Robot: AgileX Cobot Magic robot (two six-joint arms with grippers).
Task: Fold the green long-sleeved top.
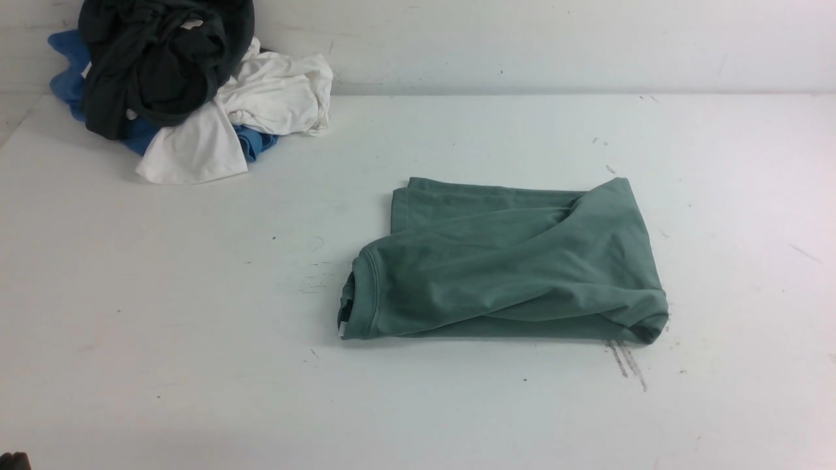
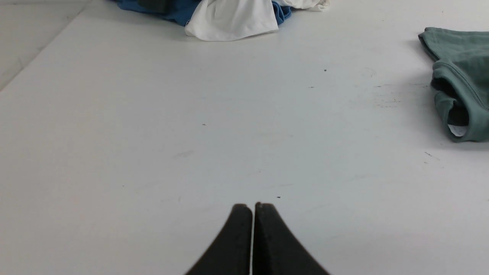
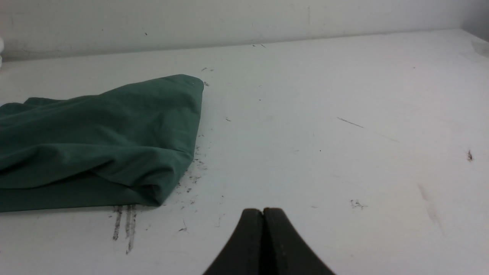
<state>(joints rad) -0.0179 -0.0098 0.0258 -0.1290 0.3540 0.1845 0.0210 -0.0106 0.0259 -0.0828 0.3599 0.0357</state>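
Note:
The green long-sleeved top (image 1: 509, 267) lies folded into a compact rectangle near the middle of the white table, its ribbed neck and white label at the left end. Its neck end (image 2: 460, 82) shows in the left wrist view, its other end (image 3: 99, 141) in the right wrist view. My left gripper (image 2: 253, 206) is shut and empty, low over bare table well away from the neck end. My right gripper (image 3: 263, 210) is also shut and empty, apart from the top's near corner. Neither arm reaches into the front view beyond a dark bit at the bottom left corner.
A heap of other garments, black (image 1: 160, 62), white (image 1: 261, 104) and blue (image 1: 65, 72), sits at the back left of the table (image 1: 196, 294) against the wall. Dark scuff marks (image 1: 627, 362) streak the table by the top's near right corner.

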